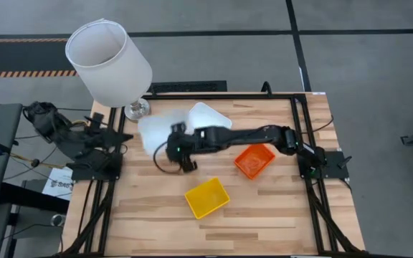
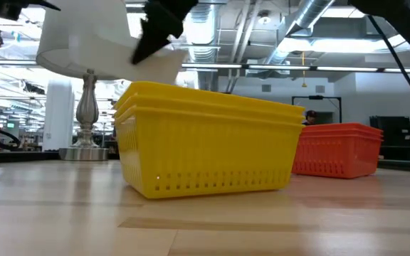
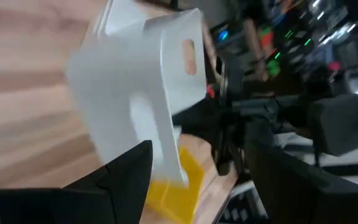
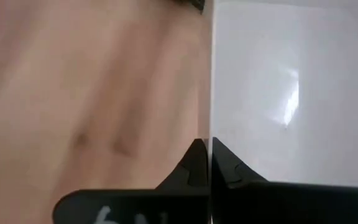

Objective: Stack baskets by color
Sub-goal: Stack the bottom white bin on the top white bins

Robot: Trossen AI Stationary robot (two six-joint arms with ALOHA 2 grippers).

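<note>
White basket [image 1: 156, 132] hangs tilted, its wall pinched edge-on by the right gripper [image 4: 211, 163], presumably for carrying to the other white basket [image 1: 208, 116].

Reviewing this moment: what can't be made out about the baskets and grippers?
- White baskets, high view: motion-blurred and partly under the right arm, count unclear.
- Left gripper, high view: too small to read; in its wrist view the fingers are cropped.
- Orange stack, low view: partly behind the yellow stack.
</note>
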